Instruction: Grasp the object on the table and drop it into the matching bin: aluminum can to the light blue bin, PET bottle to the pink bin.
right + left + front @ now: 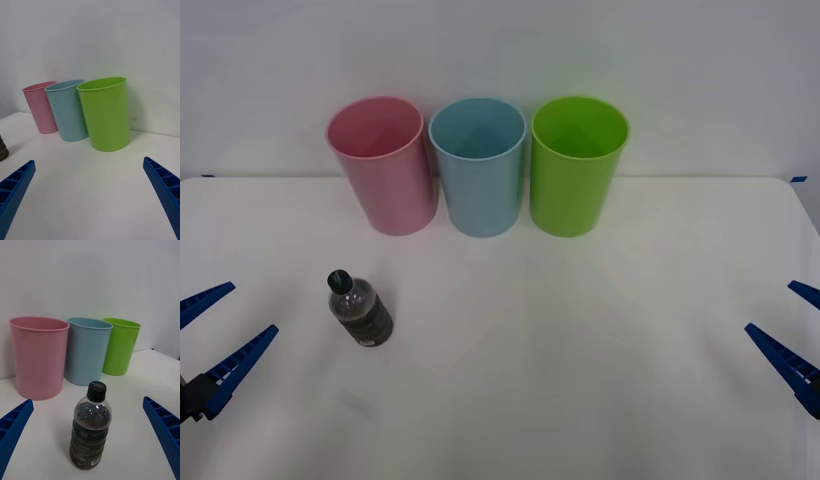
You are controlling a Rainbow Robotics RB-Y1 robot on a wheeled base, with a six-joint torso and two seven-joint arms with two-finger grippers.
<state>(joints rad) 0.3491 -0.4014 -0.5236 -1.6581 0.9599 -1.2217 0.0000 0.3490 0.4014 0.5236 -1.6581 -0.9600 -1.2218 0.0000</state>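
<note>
- The left gripper [208, 335] hung high over the table's [580, 350] left edge, toward the near corner, with its blue fingers [15, 423] spread wide apart and nothing between them.
- Through the left wrist camera, the PET bottle [90, 427] stood right in line with that wide gap, ahead of the fingers and not touching either one.
- The right gripper [798, 335] was pretty much the mirror of it at the table's right edge, jaws also wide apart and holding nothing, well away from the bottle.
- The bottle [360, 309] itself stood upright on the left half of the table, black cap on top, dark contents, roughly midway between the near edge and the bins.
- Along the far edge, three bins stood in a tight row: the pink bin [382, 165] furthest left, the light blue bin [479, 165] in the middle, and a lime green bin [575, 165] on the right.
- The pink one was the closest to the bottle, but still well apart from it.
</note>
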